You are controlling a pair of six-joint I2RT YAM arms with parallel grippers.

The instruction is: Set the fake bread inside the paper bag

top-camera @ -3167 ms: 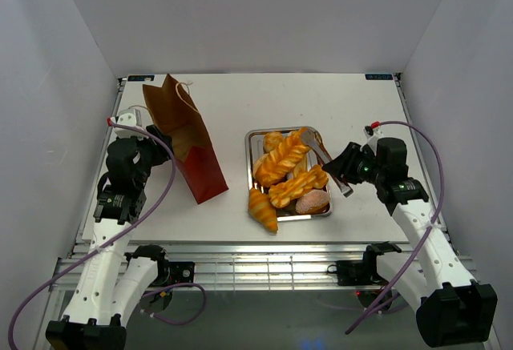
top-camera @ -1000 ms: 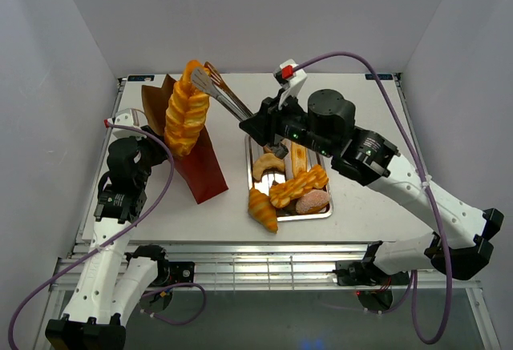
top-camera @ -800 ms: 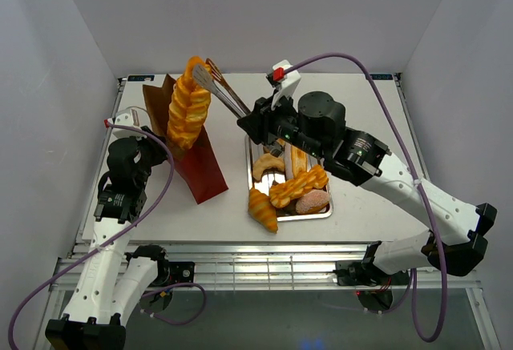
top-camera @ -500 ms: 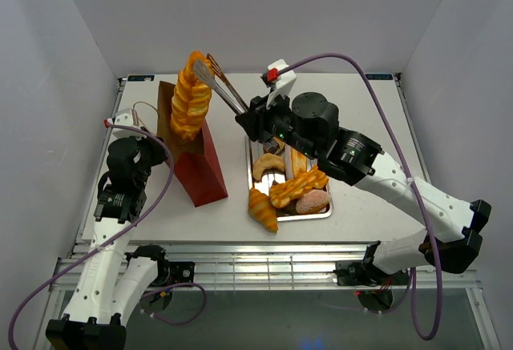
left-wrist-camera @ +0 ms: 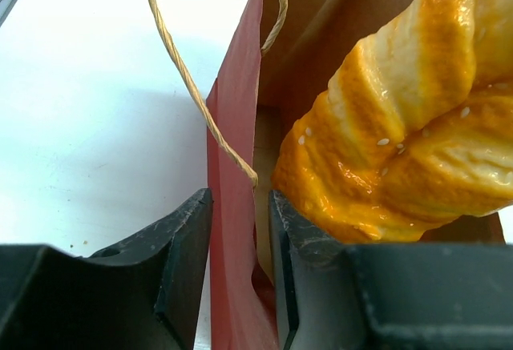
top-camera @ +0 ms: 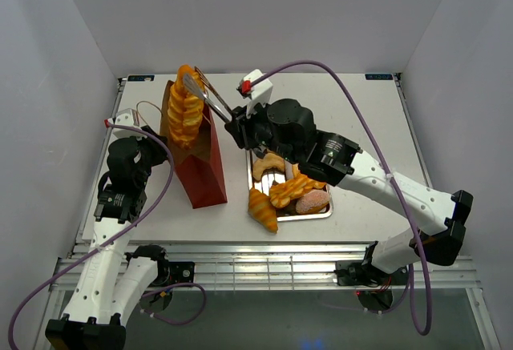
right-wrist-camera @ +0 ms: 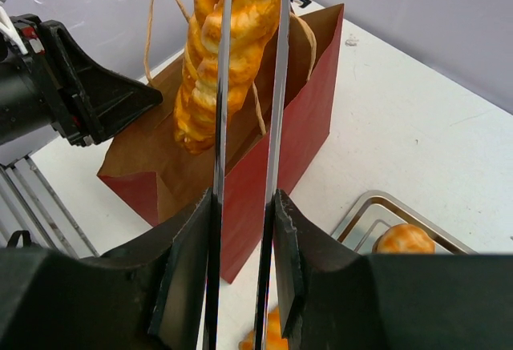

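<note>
At the mouth of the paper bag (top-camera: 207,174), whose edge is between the left gripper's part-open fingers, the right gripper (right-wrist-camera: 243,206) is clamping tongs (right-wrist-camera: 276,86) holding fake bread (top-camera: 186,114) that likely needs lowering.

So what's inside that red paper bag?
The lower end of a braided loaf, gripped by tongs, sits in the mouth of the paper bag. Its brown inside shows; the bottom is hidden.

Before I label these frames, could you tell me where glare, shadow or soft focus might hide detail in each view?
Top external: even light, braided loaf and paper bag sharp. Left wrist: glossy highlights on the loaf; the left gripper is dark and soft-focused. Right wrist: the tongs gleam as bright streaks; the right gripper is dark and blurred.
</note>
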